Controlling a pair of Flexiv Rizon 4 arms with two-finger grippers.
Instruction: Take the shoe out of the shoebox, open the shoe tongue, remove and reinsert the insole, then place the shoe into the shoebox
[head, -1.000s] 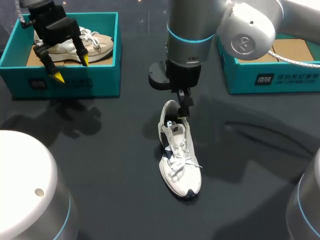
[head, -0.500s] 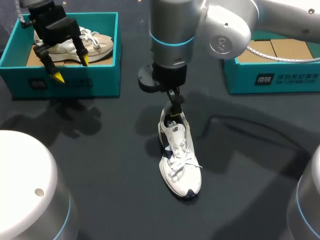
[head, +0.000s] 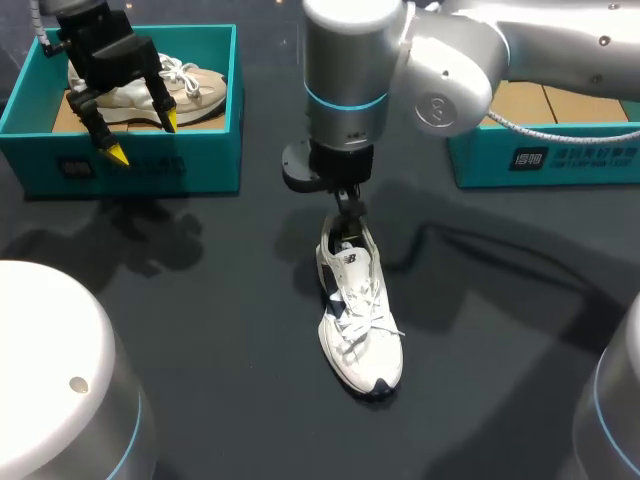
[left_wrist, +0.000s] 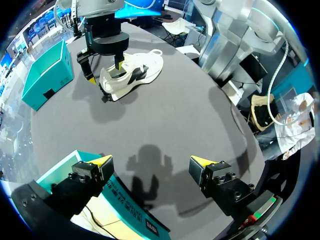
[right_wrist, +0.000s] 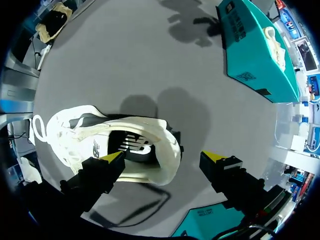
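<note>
2 grippers stand open: right gripper (right_wrist: 162, 157) over the heel of a white lace-up fabric sneaker (head: 360, 330) mid-table, left gripper (head: 143, 137) above the far-left teal cardboard shoebox (head: 130, 170).

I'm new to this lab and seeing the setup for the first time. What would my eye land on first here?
A white shoe lies alone in the middle of the dark table. The right gripper hangs open at its heel, one finger over the shoe's opening and the other beyond the heel. At the back left, the left gripper is open above a teal shoebox holding a beige shoe.
</note>
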